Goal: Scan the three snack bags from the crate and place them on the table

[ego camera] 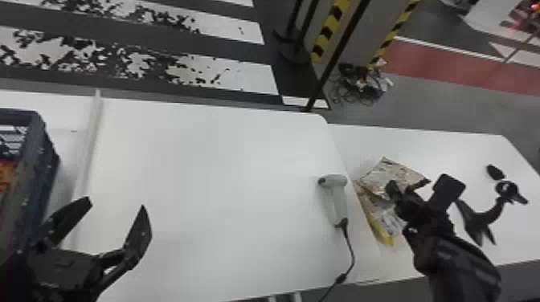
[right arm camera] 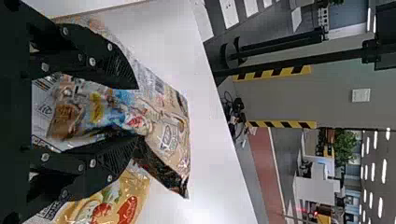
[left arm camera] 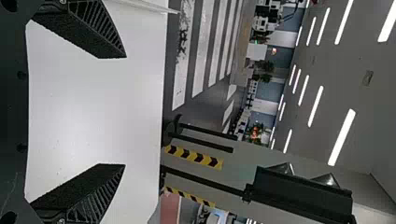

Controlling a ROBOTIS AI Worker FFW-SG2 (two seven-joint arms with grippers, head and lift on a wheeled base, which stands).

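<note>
Over the right-hand table, my right gripper (ego camera: pixel 395 192) is shut on a snack bag (ego camera: pixel 387 172), whose printed film bunches between the fingers. The right wrist view shows that gripper (right arm camera: pixel 140 112) with the bag (right arm camera: pixel 169 135) flaring out past its tips. Under and beside it lies a yellow-edged bag (ego camera: pixel 385 225), seen as a yellow bag (right arm camera: pixel 112 200) in the right wrist view. My left gripper (ego camera: pixel 115 203) stands open beside the crate (ego camera: pixel 45 160), and the left wrist view shows the same gripper (left arm camera: pixel 125 111) with nothing between its fingers. A grey scanner (ego camera: pixel 338 198) lies on the middle table.
Something orange (ego camera: pixel 5 173) shows inside the crate at the far left. A raised white edge (ego camera: pixel 89 136) runs beside the crate. The scanner's cable (ego camera: pixel 352 253) trails to the front edge. A black stand-like object (ego camera: pixel 482 221) is right of the right gripper.
</note>
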